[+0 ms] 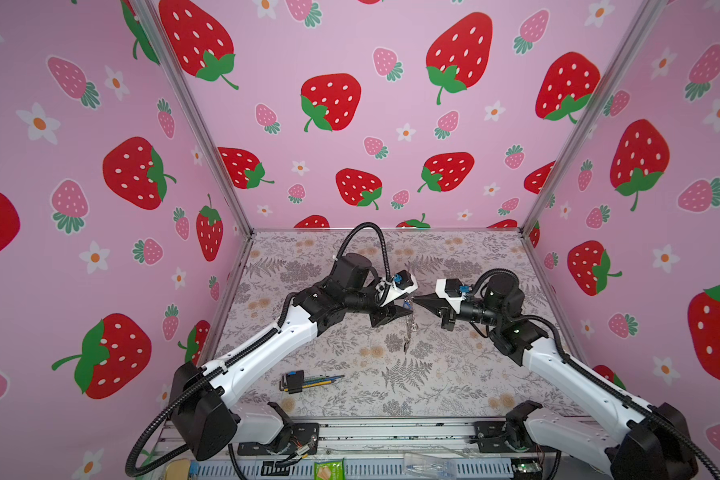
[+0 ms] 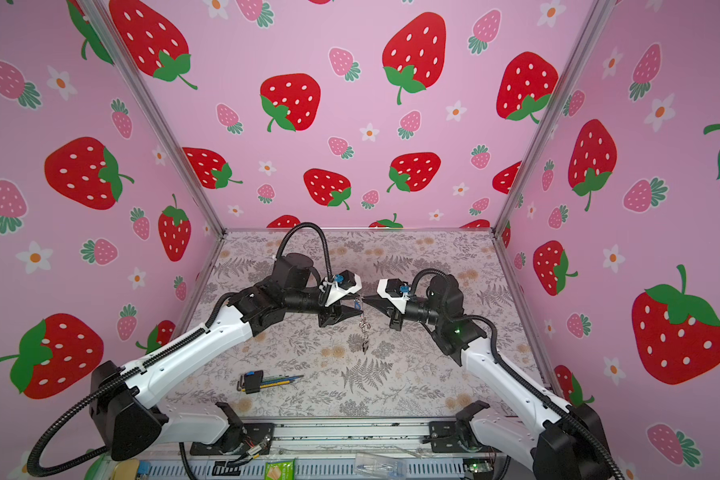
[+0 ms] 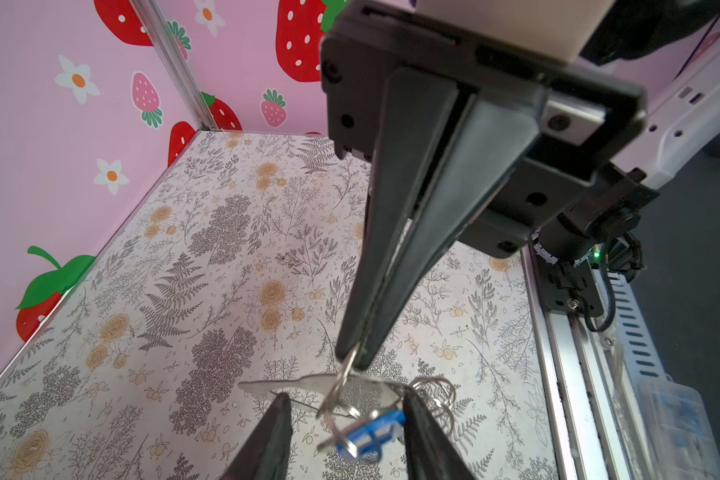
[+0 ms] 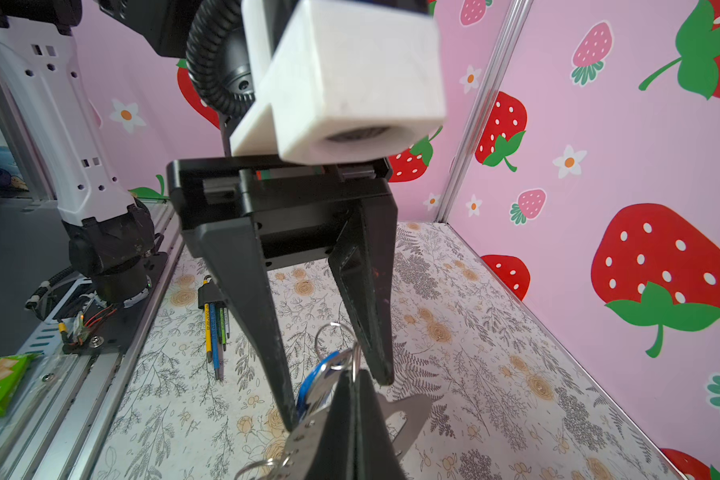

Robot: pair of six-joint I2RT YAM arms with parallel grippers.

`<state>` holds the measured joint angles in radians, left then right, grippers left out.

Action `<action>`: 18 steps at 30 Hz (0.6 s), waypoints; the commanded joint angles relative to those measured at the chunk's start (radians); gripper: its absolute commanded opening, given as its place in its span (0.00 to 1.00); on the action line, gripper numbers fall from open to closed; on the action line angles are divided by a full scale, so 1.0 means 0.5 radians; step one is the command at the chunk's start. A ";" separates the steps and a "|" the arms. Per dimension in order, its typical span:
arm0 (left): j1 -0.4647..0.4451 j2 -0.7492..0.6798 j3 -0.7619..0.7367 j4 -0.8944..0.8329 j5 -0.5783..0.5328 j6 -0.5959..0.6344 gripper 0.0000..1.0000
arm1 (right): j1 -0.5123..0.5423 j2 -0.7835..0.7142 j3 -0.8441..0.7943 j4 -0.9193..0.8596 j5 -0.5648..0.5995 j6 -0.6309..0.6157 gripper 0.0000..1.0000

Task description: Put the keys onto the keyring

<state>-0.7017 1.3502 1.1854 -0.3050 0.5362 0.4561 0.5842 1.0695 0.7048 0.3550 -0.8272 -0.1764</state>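
Both grippers meet in mid-air above the middle of the floral table. My right gripper (image 1: 415, 300) (image 4: 352, 374) is shut, pinching a metal ring (image 3: 344, 370) at its tip. From it hangs the keyring (image 3: 296, 382) (image 4: 410, 415), a flat grey holder with more rings (image 3: 437, 395) along one edge. A key with a blue tag (image 3: 371, 436) (image 4: 308, 382) hangs on the pinched ring. My left gripper (image 1: 408, 305) (image 3: 346, 397) is open. Its fingers (image 4: 267, 332) stand either side of the blue tag, which rests against one of them. In both top views the bundle (image 2: 363, 328) dangles below the fingertips.
A hex-key bundle (image 1: 304, 380) (image 4: 215, 328) in a black and blue holder lies on the table near the front left. Beyond the table's front edge runs a metal rail (image 1: 391, 432) with a green packet (image 1: 328, 469). Pink strawberry walls (image 1: 142, 187) close three sides.
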 commanded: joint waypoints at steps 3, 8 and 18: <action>-0.011 -0.002 0.004 0.091 0.008 -0.035 0.45 | -0.006 -0.009 -0.013 0.090 -0.009 0.026 0.00; -0.023 0.012 0.016 0.107 -0.007 -0.076 0.46 | -0.006 -0.006 -0.013 0.094 0.058 0.050 0.00; -0.035 0.012 -0.021 0.153 -0.153 -0.199 0.45 | -0.006 -0.034 -0.029 0.106 0.193 0.064 0.00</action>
<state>-0.7139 1.3502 1.1854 -0.2600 0.4862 0.3855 0.5842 1.0691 0.6987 0.3592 -0.7456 -0.1535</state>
